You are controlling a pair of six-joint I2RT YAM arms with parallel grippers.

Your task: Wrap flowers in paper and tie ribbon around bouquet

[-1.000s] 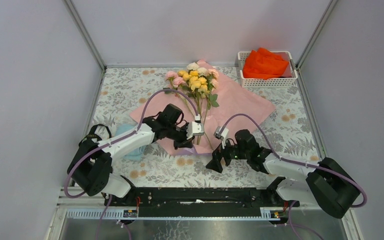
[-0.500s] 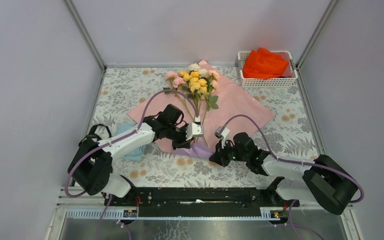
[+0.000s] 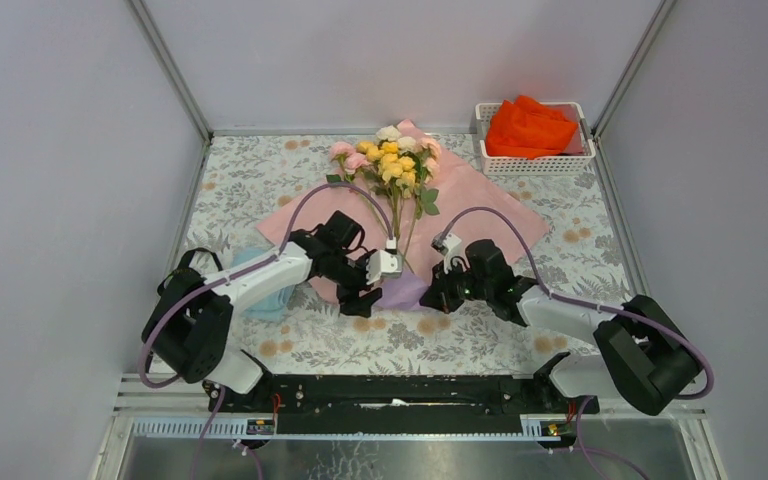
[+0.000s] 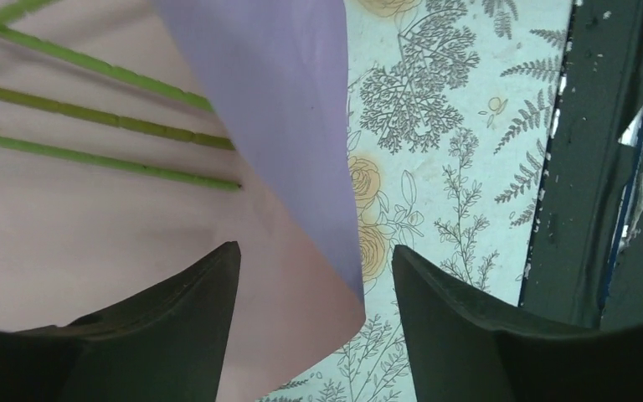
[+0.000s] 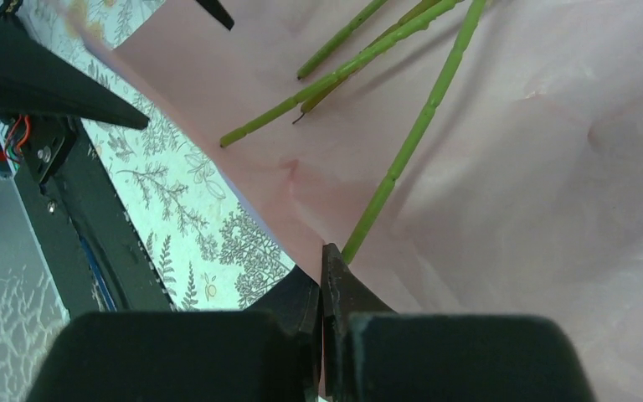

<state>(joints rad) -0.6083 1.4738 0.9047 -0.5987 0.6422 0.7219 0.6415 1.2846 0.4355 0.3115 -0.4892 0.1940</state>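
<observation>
From above, the flowers (image 3: 392, 160) lie heads-away on the paper (image 3: 490, 205) mid-table, and the left gripper (image 3: 362, 295) and right gripper (image 3: 437, 297) flank its near corner, whose lilac underside is flipped up. Left wrist: jaws spread, gripping nothing, that corner loose between them. Right wrist: fingers clenched on the paper's edge beside a stem (image 5: 396, 159). It's one thin pinch, so a hard pull could tear the sheet or drag the stems askew.

Top view: lower stem ends of the flowers (image 3: 392, 165) are hidden behind the left gripper (image 3: 365, 295) & wrist; blue cloth (image 3: 268, 305) is mostly covered by that arm. Wrist cams: stems + paper (image 4: 92, 218) run off frame edges, blooms cut off. How much paper the right gripper (image 5: 324, 255) pinches can't be told, as its fingers hide it.
</observation>
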